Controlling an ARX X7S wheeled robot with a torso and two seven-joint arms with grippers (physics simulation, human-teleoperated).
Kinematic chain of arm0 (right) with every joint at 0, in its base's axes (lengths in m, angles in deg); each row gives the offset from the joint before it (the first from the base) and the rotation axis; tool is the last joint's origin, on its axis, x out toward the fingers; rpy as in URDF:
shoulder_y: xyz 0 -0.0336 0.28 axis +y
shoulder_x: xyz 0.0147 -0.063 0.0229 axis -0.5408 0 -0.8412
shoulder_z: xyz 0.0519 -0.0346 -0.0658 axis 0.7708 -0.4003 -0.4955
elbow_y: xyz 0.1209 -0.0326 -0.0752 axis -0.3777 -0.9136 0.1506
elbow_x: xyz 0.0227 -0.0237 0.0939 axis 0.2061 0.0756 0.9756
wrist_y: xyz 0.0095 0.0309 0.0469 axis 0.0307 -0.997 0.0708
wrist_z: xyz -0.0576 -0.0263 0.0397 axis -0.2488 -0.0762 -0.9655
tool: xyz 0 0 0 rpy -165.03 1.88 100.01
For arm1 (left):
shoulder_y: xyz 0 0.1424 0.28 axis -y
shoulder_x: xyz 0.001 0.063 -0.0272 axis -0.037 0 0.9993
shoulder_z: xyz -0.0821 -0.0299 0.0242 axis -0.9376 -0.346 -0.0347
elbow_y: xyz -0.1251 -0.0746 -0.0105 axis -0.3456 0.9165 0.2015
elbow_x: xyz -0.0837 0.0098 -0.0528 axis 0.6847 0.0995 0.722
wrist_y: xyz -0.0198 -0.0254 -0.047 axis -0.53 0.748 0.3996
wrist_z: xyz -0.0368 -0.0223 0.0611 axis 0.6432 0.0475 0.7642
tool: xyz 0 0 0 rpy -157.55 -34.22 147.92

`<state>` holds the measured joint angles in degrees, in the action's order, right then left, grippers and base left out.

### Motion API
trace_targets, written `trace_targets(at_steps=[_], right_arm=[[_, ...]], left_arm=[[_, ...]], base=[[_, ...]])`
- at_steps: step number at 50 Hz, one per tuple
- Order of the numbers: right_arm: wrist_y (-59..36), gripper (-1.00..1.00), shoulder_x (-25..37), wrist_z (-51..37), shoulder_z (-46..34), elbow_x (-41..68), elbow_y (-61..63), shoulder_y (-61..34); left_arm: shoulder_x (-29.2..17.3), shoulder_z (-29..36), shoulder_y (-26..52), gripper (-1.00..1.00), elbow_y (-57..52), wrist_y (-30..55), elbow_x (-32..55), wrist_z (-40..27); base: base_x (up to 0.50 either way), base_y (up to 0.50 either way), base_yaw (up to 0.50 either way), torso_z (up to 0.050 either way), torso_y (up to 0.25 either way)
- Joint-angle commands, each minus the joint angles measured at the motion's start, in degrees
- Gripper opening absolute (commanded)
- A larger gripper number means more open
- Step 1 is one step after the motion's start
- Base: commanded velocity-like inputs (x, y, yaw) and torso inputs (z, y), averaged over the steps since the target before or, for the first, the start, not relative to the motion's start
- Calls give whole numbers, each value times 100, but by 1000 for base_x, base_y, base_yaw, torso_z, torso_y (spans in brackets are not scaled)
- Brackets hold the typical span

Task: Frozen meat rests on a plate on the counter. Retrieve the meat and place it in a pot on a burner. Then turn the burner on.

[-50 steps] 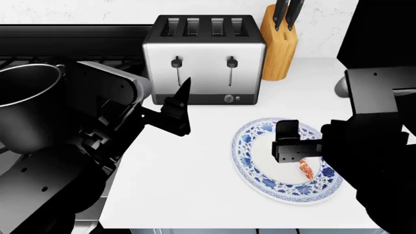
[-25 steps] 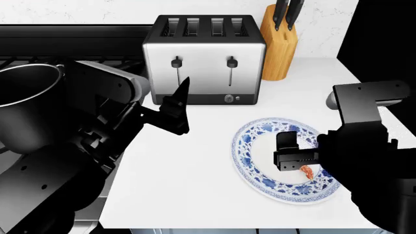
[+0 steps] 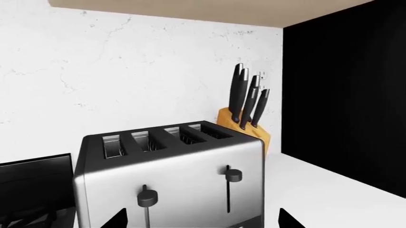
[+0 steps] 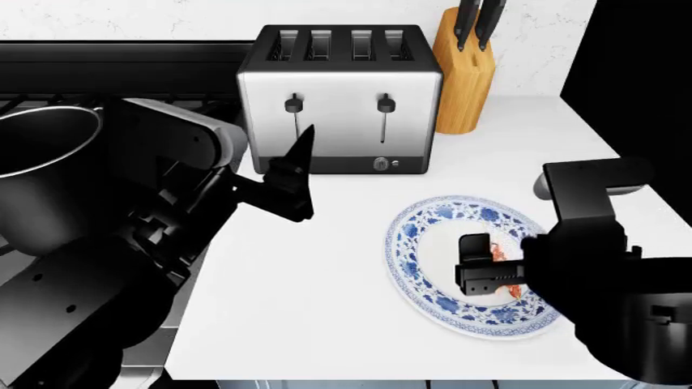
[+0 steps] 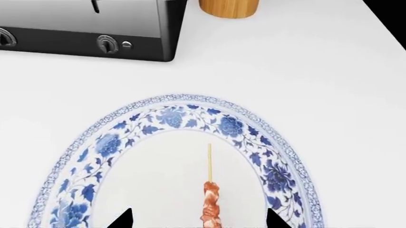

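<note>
The frozen meat (image 5: 211,205), reddish-brown chunks on a thin pale skewer, lies in the middle of the blue-rimmed white plate (image 5: 159,116) on the white counter (image 4: 324,284). My right gripper (image 5: 198,221) is open just above the plate, with one fingertip on each side of the meat. In the head view the right gripper (image 4: 481,271) covers most of the meat (image 4: 500,252) on the plate (image 4: 433,219). My left gripper (image 4: 292,178) is open and empty in front of the toaster; its wrist view shows the gripper (image 3: 201,221) the same. The dark pot (image 4: 44,178) stands at the far left. The burner grates show behind it.
A steel four-slot toaster (image 4: 340,97) stands behind the plate, with a wooden knife block (image 4: 467,73) to its right. A tall black wall (image 4: 638,57) closes the counter's right side. My left arm fills the space between pot and counter.
My right gripper has moved toward the counter's front over the plate and now straddles the meat. The left arm has barely moved.
</note>
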<state>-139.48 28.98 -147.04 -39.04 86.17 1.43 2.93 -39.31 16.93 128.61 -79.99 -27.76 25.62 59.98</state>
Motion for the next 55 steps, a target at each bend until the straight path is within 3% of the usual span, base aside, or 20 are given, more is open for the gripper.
trace_targets(at_steps=[1,55], right_arm=[[78,100,11,340,-3,-272,-135,242],[46,100,46,492,-195,-400,-327,432]], left_arm=[[-52,72,-7,100,15,-136,-81,8],[-173,135,-73,100,223,-463,-140,-38]], base=[[0,0,0,0,0],[0,0,0,0,0]])
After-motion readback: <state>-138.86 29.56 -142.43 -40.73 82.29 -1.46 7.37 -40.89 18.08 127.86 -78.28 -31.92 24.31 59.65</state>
